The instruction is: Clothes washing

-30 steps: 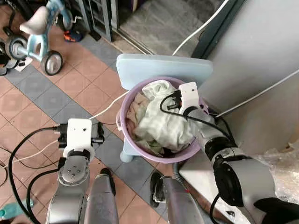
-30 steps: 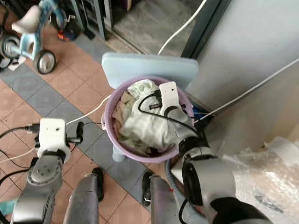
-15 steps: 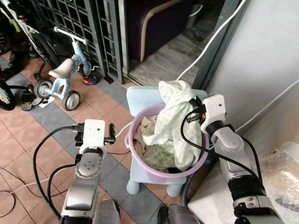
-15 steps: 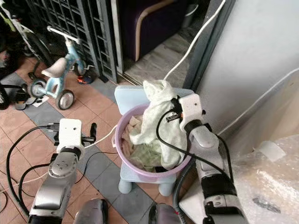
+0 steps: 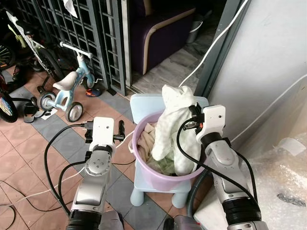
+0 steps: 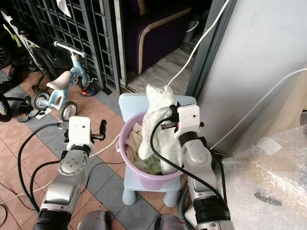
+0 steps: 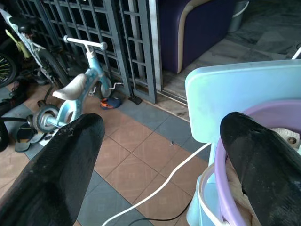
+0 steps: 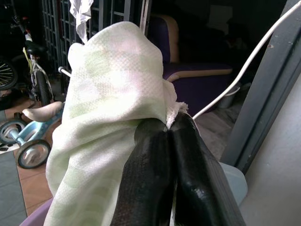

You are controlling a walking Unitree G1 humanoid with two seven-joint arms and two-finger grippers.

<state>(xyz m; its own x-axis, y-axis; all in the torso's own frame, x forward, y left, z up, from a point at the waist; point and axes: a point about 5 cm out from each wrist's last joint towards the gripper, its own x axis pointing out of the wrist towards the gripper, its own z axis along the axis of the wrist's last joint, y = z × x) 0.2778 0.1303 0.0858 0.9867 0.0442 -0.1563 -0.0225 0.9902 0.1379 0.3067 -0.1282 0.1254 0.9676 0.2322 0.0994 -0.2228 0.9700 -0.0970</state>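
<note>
A purple wash basin [image 5: 144,161] full of clothes stands on a small pale-blue plastic stool [image 5: 144,101]. My right gripper [image 8: 168,133] is shut on a pale green-and-white cloth [image 5: 173,124], held up above the basin with its lower end still hanging into it. The cloth [image 8: 108,94] hangs from the tips of the two black fingers [image 8: 150,174]. My left gripper [image 7: 160,141] is open, held just left of the basin's rim [image 7: 225,155], with nothing between its fingers [image 7: 61,169].
A white cable [image 5: 218,33] runs down the grey wall at right. A child's tricycle [image 5: 67,88] and bicycles stand at left by a metal gate [image 5: 96,28]. Bubble wrap [image 5: 283,182] covers something at lower right. Black cables lie on the tiled floor [image 5: 29,143].
My right gripper has lifted the green-and-white cloth up out of the basin. The camera has tilted up, showing more of the gate and doorway. My left arm rose beside the basin.
</note>
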